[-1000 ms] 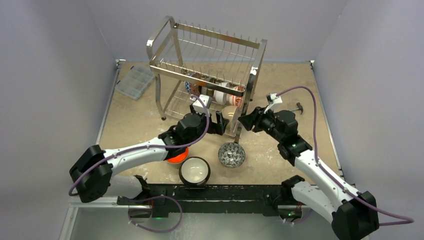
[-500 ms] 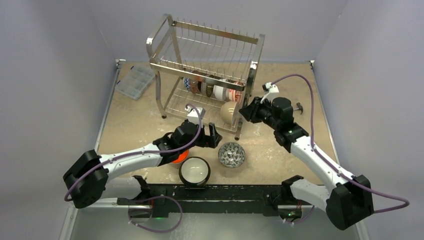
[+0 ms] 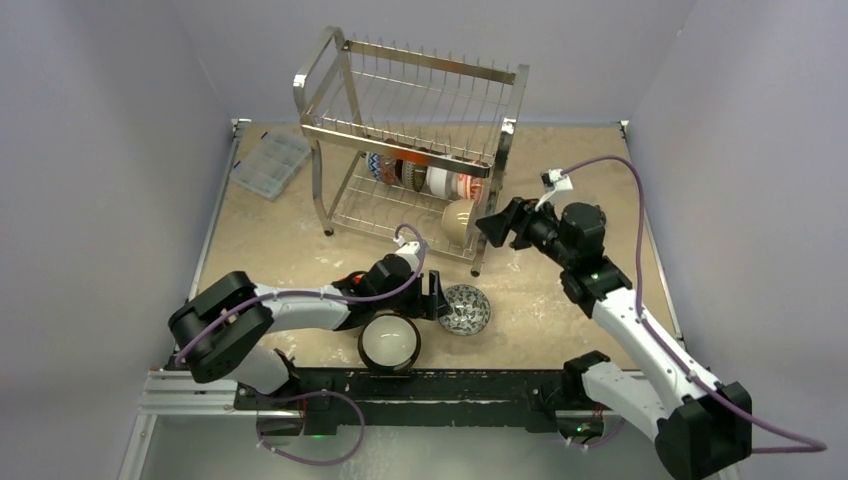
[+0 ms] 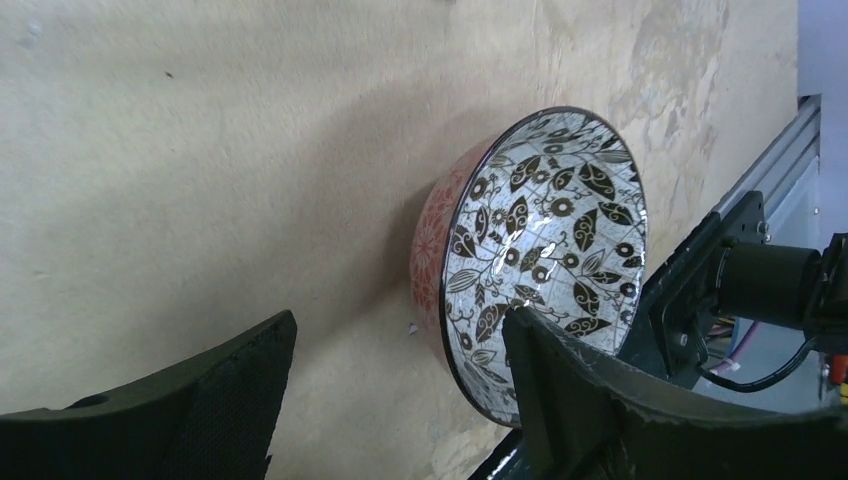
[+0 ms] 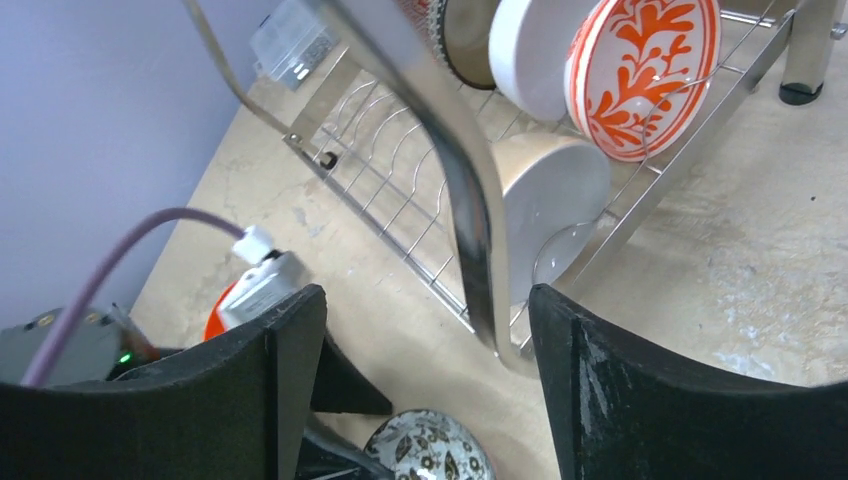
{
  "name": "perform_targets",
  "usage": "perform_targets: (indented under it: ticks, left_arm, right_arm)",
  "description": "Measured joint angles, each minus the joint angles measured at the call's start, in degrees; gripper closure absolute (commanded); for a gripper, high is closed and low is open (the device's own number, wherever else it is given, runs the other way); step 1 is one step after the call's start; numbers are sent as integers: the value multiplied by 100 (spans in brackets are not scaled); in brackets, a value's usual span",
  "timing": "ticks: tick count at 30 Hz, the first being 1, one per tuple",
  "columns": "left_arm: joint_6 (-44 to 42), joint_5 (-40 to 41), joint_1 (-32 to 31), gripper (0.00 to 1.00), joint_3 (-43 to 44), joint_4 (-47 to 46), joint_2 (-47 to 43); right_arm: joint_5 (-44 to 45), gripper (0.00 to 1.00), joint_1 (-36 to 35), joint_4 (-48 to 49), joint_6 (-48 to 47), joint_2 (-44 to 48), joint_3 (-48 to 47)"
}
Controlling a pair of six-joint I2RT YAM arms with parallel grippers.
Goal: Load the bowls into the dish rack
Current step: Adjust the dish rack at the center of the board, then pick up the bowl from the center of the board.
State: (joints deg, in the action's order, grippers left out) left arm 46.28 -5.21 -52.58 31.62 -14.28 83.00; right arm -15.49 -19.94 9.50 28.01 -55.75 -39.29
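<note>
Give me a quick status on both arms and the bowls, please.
Open left fingers at rim of patterned bowl, not gripping. Open right fingers empty, facing corner post of dish rack. Also unloaded: dark-rimmed bowl.

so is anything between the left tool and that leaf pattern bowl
Nothing visible. In the left wrist view only bare table lies between the open left tool and the leaf-patterned bowl, which sits just ahead of it. The dark-rimmed bowl sits off to the side.

No readable text, labels or numbers, neither on bowls (image 3: 465,309) nor dish rack (image 3: 400,150)
</note>
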Motion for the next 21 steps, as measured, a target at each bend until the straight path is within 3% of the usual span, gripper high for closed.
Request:
perform_targets:
  ticks: [6, 15, 18, 21]
  left_arm:
    - [306, -525, -44, 54, -11, -804, 664]
    - [472, -872, -205, 91, 223, -1128, 1211]
    - [409, -835, -227, 100, 282, -905, 1211]
    - [341, -739, -240, 100, 367, -614, 1187]
  right_arm:
    - [-245, 17, 0, -15, 144, 682, 667]
    - [-831, 18, 0, -184, 586, 527, 1705]
    - [-1049, 18, 0, -166, 715, 470, 1843]
    - [-1191, 19, 0, -136, 763, 461, 1886]
